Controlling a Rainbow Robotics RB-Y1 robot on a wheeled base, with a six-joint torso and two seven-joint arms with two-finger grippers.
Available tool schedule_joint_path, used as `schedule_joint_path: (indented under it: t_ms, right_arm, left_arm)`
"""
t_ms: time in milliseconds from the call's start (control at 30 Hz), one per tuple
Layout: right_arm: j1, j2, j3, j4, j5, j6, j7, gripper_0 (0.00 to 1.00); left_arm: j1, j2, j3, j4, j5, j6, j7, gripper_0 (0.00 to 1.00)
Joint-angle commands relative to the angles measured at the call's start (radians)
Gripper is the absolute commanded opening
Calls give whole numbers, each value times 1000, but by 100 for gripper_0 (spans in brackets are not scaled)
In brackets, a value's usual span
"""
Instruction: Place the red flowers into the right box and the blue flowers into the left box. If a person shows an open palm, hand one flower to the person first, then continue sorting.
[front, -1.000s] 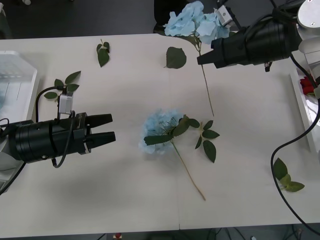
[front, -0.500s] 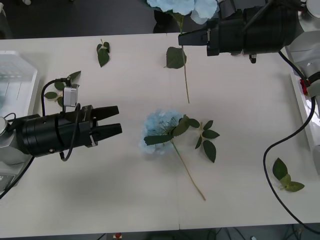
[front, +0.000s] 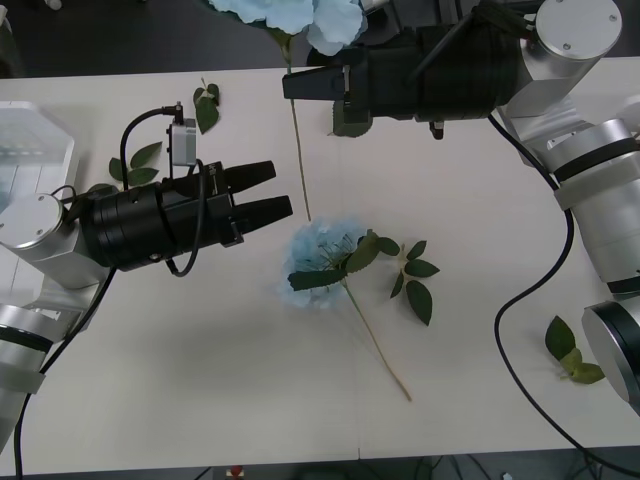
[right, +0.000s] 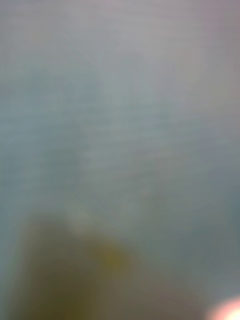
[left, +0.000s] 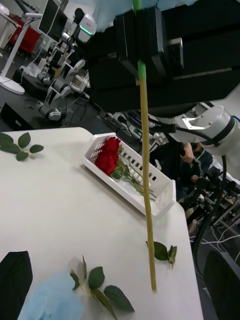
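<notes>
A fluffy blue flower (front: 300, 15) is gripped on its thin stem by the right gripper (front: 295, 85); the left gripper (front: 270, 195) is held released; red flowers (left: 107, 155) are seen in the slatted right box (left: 150, 192).

Tabletop (front: 200, 380): white, flat, matte.

Lying on it:
- One blue flower (front: 318, 262), near the middle, head toward the robot's left, stem running toward the near edge, broad green leaves spread beside it.
- Left box (front: 30, 150), at the robot's left edge, white with ribbed bottom.
- Right box (left: 150, 187), at the robot's right edge, white slatted tray holding the red flowers (left: 108, 156).
- Loose leaf sprigs: one (front: 206, 106) near the far edge, one (front: 140, 165) beside the left box, one (front: 570, 355) at the near right.
</notes>
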Motion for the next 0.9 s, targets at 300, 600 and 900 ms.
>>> schedule_joint_path:
  t_ms: [300, 600, 900]
  right_arm:
    - [-53, 56, 16, -43, -1, -39, 10, 0]
    - [-51, 56, 17, -43, -1, -45, 7, 0]
    - [-51, 56, 16, -43, -4, -49, 0, 0]
  left_arm:
    - [-97, -51, -72, -7, -7, -113, 32, 17]
    - [-96, -50, -82, -4, -7, -113, 32, 0]
    - [-94, -45, -82, -4, -7, -113, 32, 0]
